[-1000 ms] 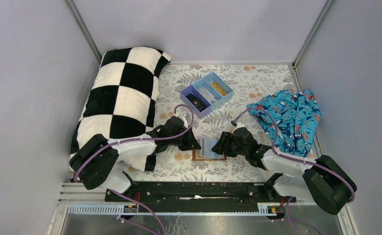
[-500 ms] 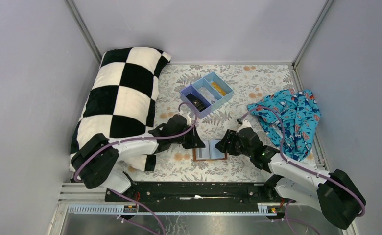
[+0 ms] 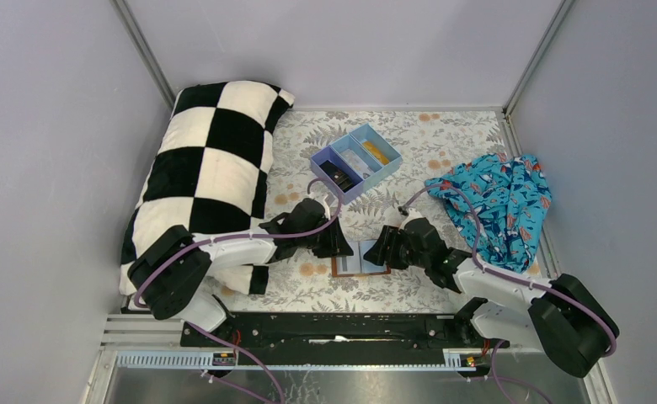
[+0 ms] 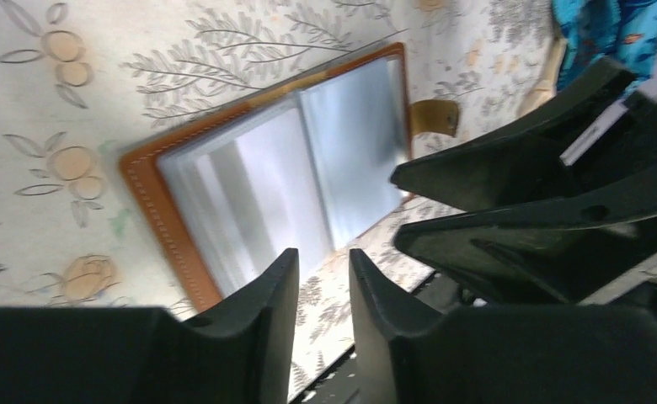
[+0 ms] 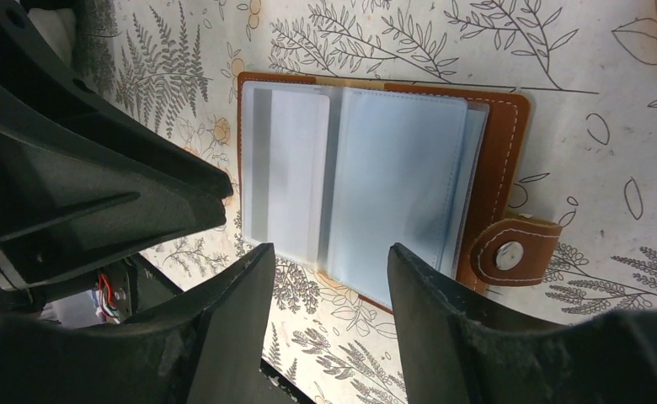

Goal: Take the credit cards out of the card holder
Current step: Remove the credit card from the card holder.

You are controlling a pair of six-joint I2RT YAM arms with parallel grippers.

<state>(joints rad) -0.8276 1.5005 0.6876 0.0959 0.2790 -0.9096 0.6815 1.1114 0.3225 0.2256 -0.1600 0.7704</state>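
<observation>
The card holder (image 3: 360,261) lies open on the floral cloth between my two grippers, its brown leather rim (image 5: 498,181) framing clear plastic sleeves. One pale credit card (image 5: 293,172) shows inside the left sleeve. A yellow card (image 3: 376,152) and a whitish one (image 3: 358,162) lie in the blue tray. My left gripper (image 3: 339,245) hovers at the holder's left edge. In the left wrist view its jaws (image 4: 323,273) stand a narrow gap apart with nothing between them. My right gripper (image 3: 383,251) is open and empty above the holder's right side (image 5: 329,269).
A blue three-compartment tray (image 3: 325,155) stands behind the holder, a black item (image 3: 335,175) in its near compartment. A black-and-white checkered pillow (image 3: 210,172) fills the left side. A crumpled blue patterned cloth (image 3: 498,202) lies at the right. Grey walls enclose the table.
The left gripper's jaws have parted a little after being nearly shut, and it has edged toward the holder. The right arm swung out and came back; its jaws stayed open.
</observation>
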